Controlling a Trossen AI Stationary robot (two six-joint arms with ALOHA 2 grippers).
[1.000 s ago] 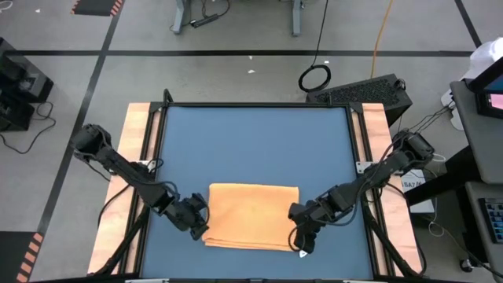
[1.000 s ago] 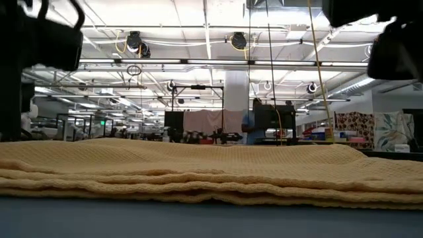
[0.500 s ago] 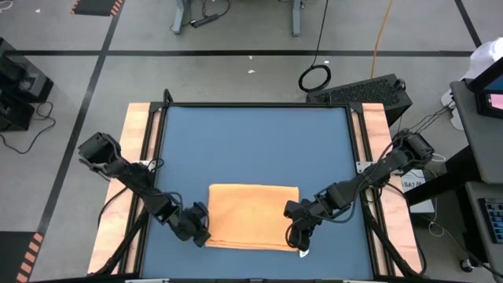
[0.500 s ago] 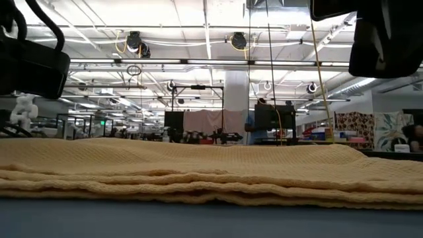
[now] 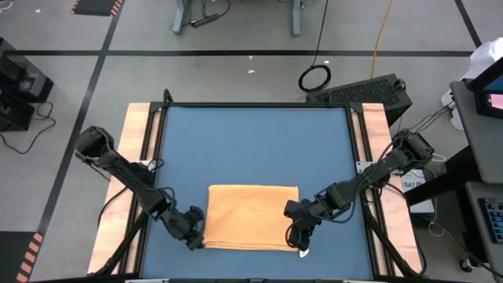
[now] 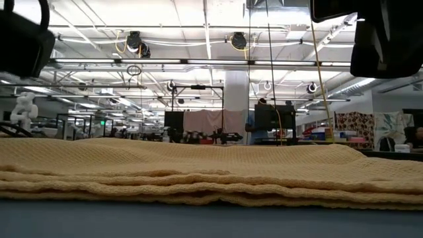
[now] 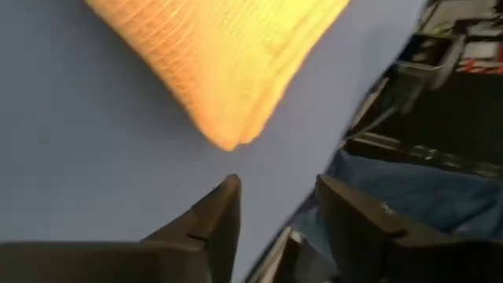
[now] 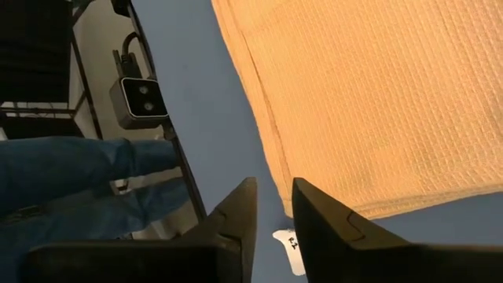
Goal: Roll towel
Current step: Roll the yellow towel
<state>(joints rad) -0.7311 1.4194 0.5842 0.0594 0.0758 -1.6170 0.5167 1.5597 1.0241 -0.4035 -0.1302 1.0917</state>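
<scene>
Towel (image 5: 253, 217), orange-yellow and folded into a flat rectangle of several layers, lies on the blue table (image 5: 251, 141) near its front edge, about midway between the two arms. From table height its stacked edges (image 6: 211, 188) show as parallel ridges running the whole width. A small white tag (image 8: 289, 243) rests on the blue surface just beside the towel's front right corner.

Left gripper (image 5: 196, 237) sits low at the towel's front left corner; from the wrist its two dark fingers (image 7: 216, 216) stand apart, with bare blue surface between them and the cloth corner (image 7: 228, 141) just ahead, untouched.

Right gripper (image 5: 301, 238) hangs at the front right corner, by the tag. Its fingers (image 8: 240, 208) are drawn near to one another with a narrow gap, and nothing is caught between them; the towel's edge lies just beyond the tips.

A person's blue-clad legs (image 8: 78, 169) show beyond the table's front edge.
</scene>
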